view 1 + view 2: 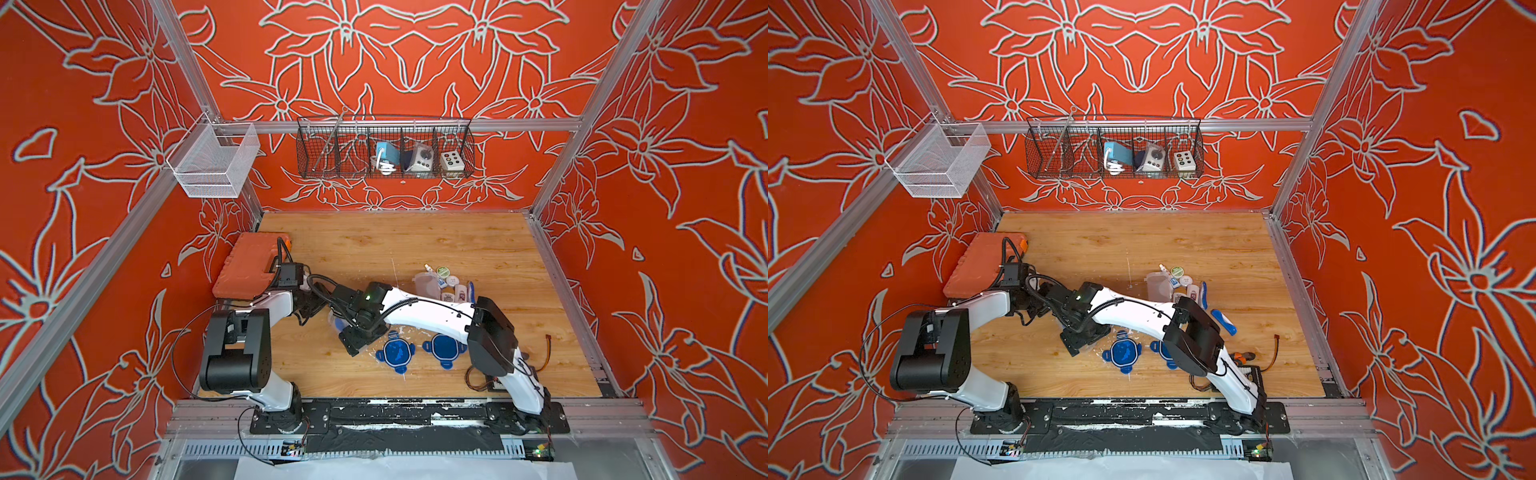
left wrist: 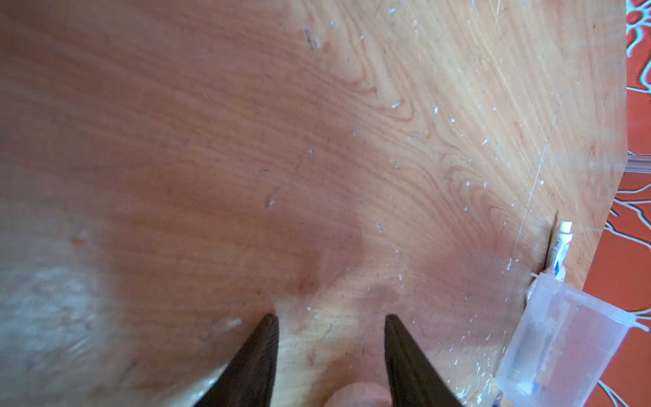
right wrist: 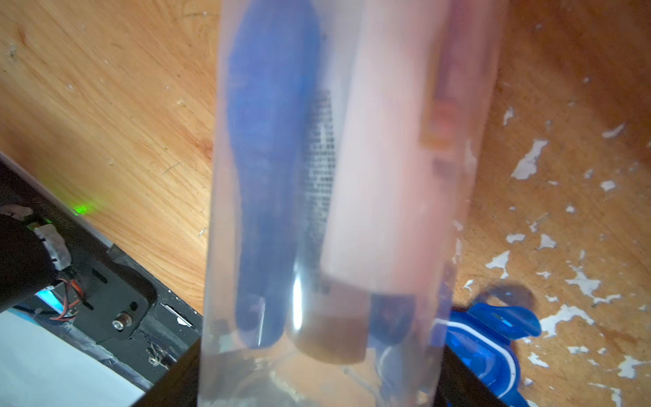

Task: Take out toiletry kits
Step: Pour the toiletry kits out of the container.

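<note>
The right hand (image 3: 322,352) grips a clear tub (image 3: 405,218) across its width, with one dark finger on each side. The tub is near the middle of the table (image 1: 415,241), just left of two blue lids (image 1: 395,351) that lie flat side by side. In both top views the right arm hides most of the tub. One kit is inside it: a blue toothbrush (image 3: 267,141), a white bottle (image 3: 387,158) and the brown end of an amber bottle (image 3: 331,338), packed side by side along the tub's length.

The left hand (image 2: 331,317) is close by on the tub's left, over the table. Its fingers stand a narrow way apart, with bare wood showing between the tips.

The other kit lies loose toward the far right of the table, around a second tub (image 1: 424,284) that rests on its side. A small tube (image 1: 429,269) and a green tin (image 1: 442,271) lie just beyond that tub. Several small white bottles (image 1: 459,291) and a second toothbrush (image 1: 471,291) lie to its right, bunched close together.
</note>
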